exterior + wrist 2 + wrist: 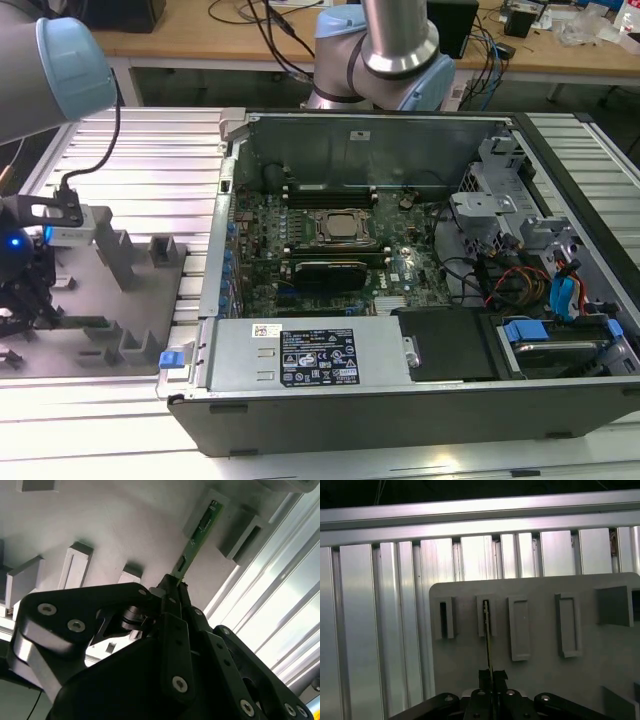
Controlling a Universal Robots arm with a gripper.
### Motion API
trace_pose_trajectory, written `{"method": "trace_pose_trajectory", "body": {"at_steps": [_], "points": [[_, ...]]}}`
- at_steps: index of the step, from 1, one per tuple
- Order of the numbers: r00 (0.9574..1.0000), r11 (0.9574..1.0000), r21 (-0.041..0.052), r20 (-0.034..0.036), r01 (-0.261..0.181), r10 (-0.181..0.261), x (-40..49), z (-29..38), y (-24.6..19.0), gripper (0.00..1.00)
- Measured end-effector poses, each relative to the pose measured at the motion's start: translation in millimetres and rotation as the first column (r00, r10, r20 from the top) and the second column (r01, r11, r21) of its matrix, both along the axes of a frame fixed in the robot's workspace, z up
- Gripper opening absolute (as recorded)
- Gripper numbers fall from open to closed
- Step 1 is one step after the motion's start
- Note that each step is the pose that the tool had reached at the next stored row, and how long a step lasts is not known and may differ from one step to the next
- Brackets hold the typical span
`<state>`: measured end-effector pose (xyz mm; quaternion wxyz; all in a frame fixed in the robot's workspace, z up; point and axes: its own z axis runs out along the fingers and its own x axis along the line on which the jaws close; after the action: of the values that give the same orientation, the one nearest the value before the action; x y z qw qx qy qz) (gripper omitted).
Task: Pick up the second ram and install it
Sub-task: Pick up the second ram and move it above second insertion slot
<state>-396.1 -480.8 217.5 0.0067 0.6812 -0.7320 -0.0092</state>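
Second ram (195, 537): thin green stick on the grey holder tray (150, 305), lower left of the exterior view.
Gripper (175, 584): jaws closed on the stick's near end.
Handling: likely light, stiff, fragile; best held by its edges.

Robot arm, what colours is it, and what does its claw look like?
The thick round silver-grey robot arm has pale blue caps on its joints. A thin black cable runs down to a small pale grey box near the wrist, beside a blue light. The black metal gripper is built of flat jointed bars with round silver screws.
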Motion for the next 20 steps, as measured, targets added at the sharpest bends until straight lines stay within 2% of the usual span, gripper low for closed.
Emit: {"method": "trace_pose_trajectory", "body": {"at_steps": [4,8,13,20], "points": [[1.0000,1.0000,0.0000,0.0000,0.000,0.000,0.0,5.5,0.6,0.14],[1.0000,1.0000,0.0000,0.0000,0.000,0.000,0.0,13.1,1.5,0.14],[1.0000,1.0000,-0.0010,0.0000,0.000,0.000,0.0,25.9,2.8,0.14],[1.0000,1.0000,-0.0018,0.0000,0.000,0.000,0.0,36.9,3.9,0.14]]}}
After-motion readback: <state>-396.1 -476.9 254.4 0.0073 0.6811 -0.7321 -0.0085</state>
